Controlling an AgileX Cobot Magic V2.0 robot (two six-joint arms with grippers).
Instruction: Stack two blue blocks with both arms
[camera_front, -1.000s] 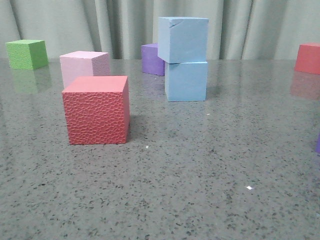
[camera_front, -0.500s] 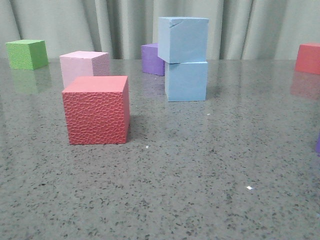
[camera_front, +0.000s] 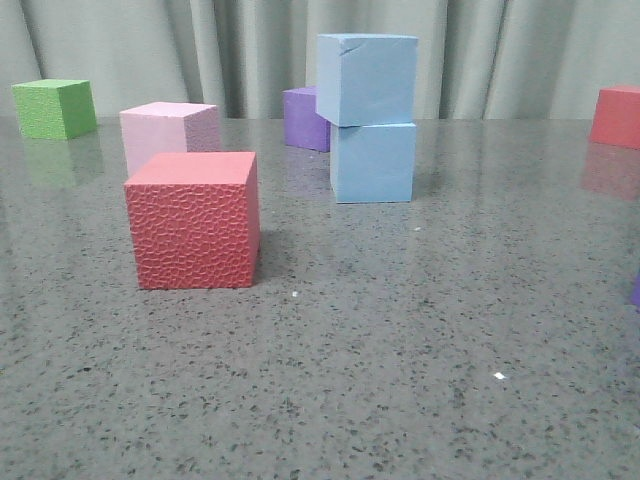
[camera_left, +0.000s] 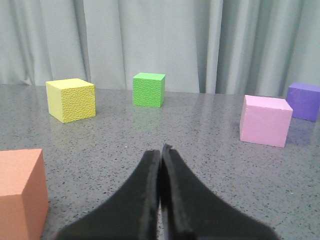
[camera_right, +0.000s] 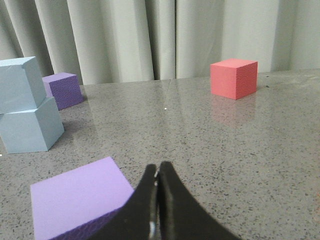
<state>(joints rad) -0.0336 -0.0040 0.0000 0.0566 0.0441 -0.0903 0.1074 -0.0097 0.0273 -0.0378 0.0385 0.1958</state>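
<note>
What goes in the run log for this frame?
stack: upper blue block on lower blue block | left gripper: shut, empty | right gripper: shut, empty

Low front view and right wrist view, both facing curtain, sharing stacked blue blocks (camera_front: 370, 120) (camera_right: 27, 107).

Light even and soft, from above; no hard highlights. The polished stone table (camera_front: 400, 340) carries faint mirror images of the green cube (camera_front: 54, 108) and the far red cube (camera_front: 615, 116). The textured red cube (camera_front: 192, 220) casts a short, soft shadow to its right. Front view sharp throughout. In both wrist views the near black fingers (camera_left: 150, 200) (camera_right: 160, 205) are slightly blurred, and the curtain (camera_right: 150, 35) is evenly lit.
</note>
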